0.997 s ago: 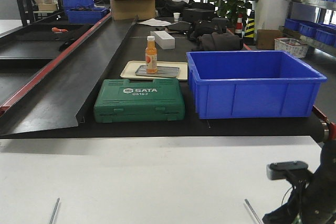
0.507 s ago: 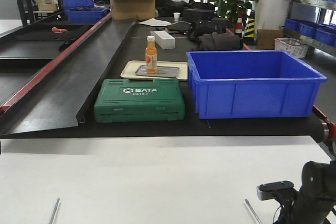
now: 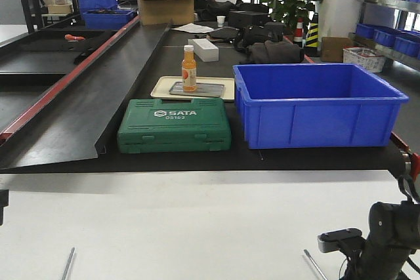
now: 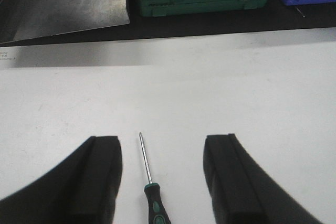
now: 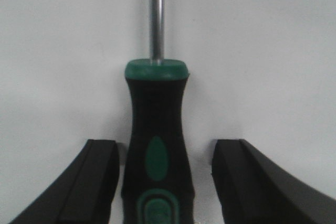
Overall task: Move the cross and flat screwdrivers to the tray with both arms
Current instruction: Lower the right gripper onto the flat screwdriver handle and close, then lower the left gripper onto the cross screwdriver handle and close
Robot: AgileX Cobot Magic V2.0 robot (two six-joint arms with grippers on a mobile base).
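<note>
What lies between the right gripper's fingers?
A screwdriver lies on the white table, its handle between the open right gripper's fingers, shaft pointing away; the right wrist view shows it.

The left screwdriver [image 4: 154, 205] lies flat on the white table [image 4: 236, 93] — black handle with green marks, thin silver shaft pointing at the far edge. The right screwdriver [image 5: 156, 129] lies likewise, well apart — green collar, green oval on its handle.

The front view looks forward from the near edge of the tabletop [image 3: 197, 227] toward the green case [image 3: 174, 124]. The left wrist view tilts down and shares that case along its top. The right wrist view sits very close on one screwdriver [image 5: 156, 145].
</note>
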